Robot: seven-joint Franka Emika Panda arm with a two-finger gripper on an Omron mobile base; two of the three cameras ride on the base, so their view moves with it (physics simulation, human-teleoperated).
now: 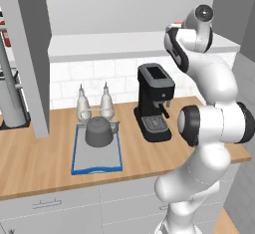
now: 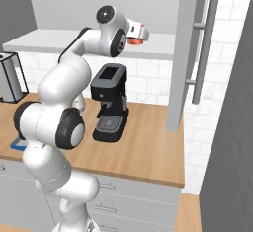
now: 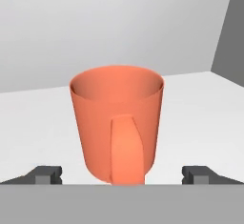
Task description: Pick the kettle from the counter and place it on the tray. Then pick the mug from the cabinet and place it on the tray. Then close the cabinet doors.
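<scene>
The dark grey kettle (image 1: 99,131) stands on the blue-rimmed grey tray (image 1: 97,164), which lies on the wooden counter (image 1: 40,163). An orange mug (image 3: 117,123) stands upright on the cabinet's white shelf board (image 3: 205,118), its handle facing the hand. My gripper (image 3: 123,175) is open, with one fingertip (image 3: 47,174) on each side of the mug's base and a gap to it on both sides. In the right base view the mug (image 2: 134,41) peeks out under the hand at the shelf (image 2: 44,42). Both cabinet doors (image 1: 30,54) (image 2: 185,53) stand open.
A black coffee machine (image 1: 155,103) (image 2: 109,102) stands on the counter right of the tray, below my arm. Two pale shakers (image 1: 83,106) are behind the kettle. Grey drawer fronts (image 1: 50,205) run under the counter. A dark grey wall (image 2: 232,152) borders the right side.
</scene>
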